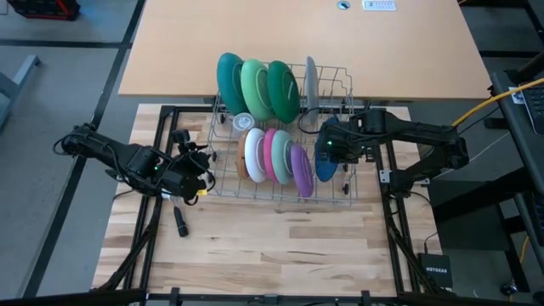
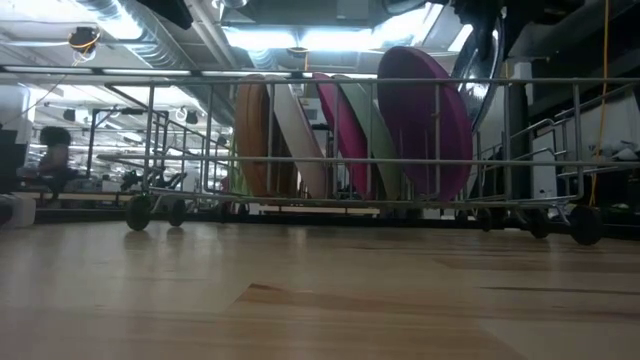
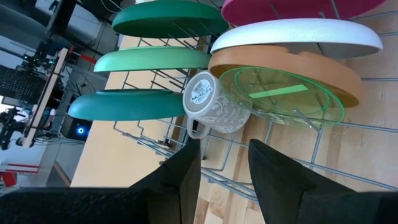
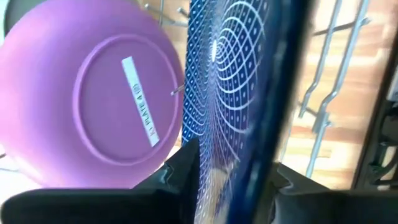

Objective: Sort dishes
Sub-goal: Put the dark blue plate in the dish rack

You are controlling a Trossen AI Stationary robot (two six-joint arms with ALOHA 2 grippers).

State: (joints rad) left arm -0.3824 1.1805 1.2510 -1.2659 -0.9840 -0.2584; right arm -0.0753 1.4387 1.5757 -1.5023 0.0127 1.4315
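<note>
The wire dish rack [image 1: 223, 183] stands mid-table. Its far row holds teal [image 1: 229, 81], green [image 1: 255, 87] and dark green [image 1: 283, 89] plates and a grey plate [image 1: 310, 81], all on edge. The near row holds tan [image 1: 243, 161], white [image 1: 254, 155], pink [image 1: 269, 153], pale green [image 1: 283, 157] and purple [image 1: 301, 168] dishes on edge. My right gripper [image 1: 330, 153] is shut on a blue patterned plate [image 4: 236, 74] just right of the purple one [image 4: 93, 93]. My left gripper [image 1: 202, 170] is open and empty at the rack's left side, its fingers [image 3: 186, 174] pointing at a white cup [image 3: 208, 102]. My right gripper pinches the blue plate's rim [image 4: 230, 162] between its two fingers, one finger on each face. The fingers come from the table's right side. The plate stands on edge beside the purple plate; whether its lower edge rests on the rack does not show.
A clear green dish [image 3: 280, 93] leans against the tan one by the cup. A small black object [image 1: 180, 223] lies on the table near the rack's left front corner. Bare wood lies between the rack and the table's near edge [image 1: 280, 246].
</note>
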